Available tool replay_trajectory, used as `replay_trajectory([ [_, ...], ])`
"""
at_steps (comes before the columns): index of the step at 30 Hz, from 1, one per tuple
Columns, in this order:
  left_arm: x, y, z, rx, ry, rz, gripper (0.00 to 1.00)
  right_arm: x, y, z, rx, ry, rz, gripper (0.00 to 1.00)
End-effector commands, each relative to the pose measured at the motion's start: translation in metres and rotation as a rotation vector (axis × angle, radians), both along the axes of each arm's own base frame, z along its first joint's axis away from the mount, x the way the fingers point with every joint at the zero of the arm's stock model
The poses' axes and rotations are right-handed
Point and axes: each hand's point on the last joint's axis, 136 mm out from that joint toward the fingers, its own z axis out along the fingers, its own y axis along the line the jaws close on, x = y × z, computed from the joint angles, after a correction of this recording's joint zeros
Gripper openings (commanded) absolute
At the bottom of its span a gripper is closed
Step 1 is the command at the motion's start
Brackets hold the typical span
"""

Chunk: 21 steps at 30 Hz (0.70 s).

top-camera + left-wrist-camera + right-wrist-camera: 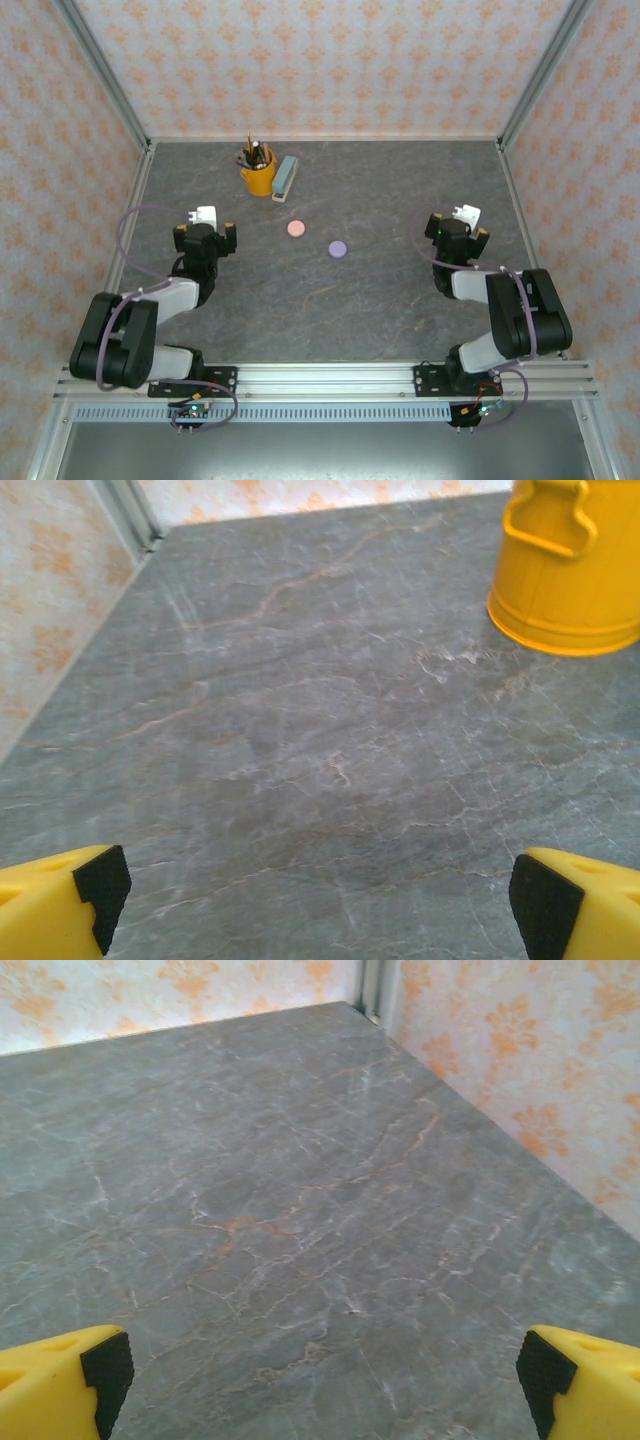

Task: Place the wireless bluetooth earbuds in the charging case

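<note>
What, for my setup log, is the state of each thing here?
left gripper: open, empty.
right gripper: open, empty.
yellow mug: upright, pens inside.
blue-grey block: lying flat beside the mug.
pink disc: lying flat, untouched.
lilac disc: lying flat, untouched.

L end effector & R end effector: jaws spread wide, arms folded.
</note>
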Motion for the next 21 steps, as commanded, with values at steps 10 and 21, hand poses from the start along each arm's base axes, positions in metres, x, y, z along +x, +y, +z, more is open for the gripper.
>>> replay_trajectory([
  [10,0.027,-0.004,-0.003,-0.125,-0.061,-0.074,1.0,0.014,0.011,-0.004,0.089,0.004,0.136,1.0],
  [21,0.028,-0.001,-0.004,-0.125,-0.052,-0.058,1.0,0.017,0.012,-0.006,0.091,0.016,0.138,1.0],
])
